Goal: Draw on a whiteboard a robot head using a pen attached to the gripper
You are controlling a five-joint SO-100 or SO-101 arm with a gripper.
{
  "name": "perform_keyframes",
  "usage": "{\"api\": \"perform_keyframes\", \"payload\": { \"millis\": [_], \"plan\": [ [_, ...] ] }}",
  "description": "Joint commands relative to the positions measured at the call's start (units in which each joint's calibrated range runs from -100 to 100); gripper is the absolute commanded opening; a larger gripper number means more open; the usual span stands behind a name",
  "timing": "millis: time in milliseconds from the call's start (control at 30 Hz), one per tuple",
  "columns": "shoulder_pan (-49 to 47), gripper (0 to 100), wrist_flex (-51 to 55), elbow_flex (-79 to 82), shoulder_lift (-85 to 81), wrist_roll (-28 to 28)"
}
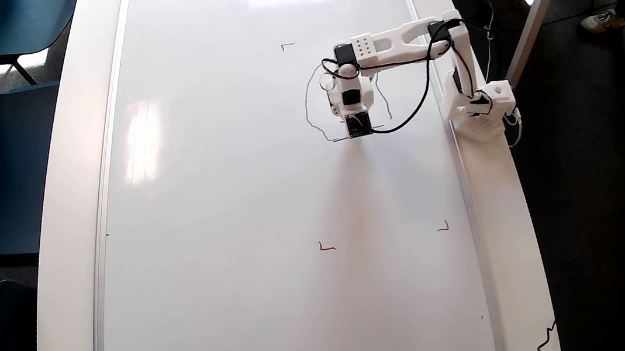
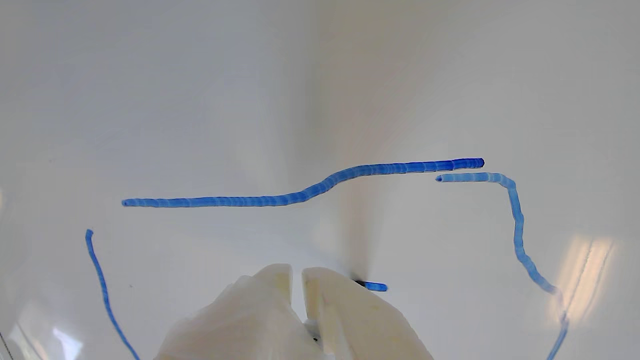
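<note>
While gripper [image 2: 297,280] hovers low — robot head [image 2: 310,190] outline unfinished; jaws nearly closed

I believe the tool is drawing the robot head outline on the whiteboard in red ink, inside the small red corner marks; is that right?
Not quite: the ink is blue, not red. The wrist view shows blue strokes of the robot head on the whiteboard just ahead of the tool. The rest holds: in the overhead view the outline lies within the area set off by the red corner marks.
</note>
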Motion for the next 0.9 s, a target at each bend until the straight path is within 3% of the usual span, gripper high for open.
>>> {"api": "perform_keyframes", "payload": {
  "millis": [0,867],
  "plan": [
    [0.9,2,0.1,3.1,-3.2,0.3],
    [8.1,2,0.2,3.8,-5.6,2.4]
  ]
}}
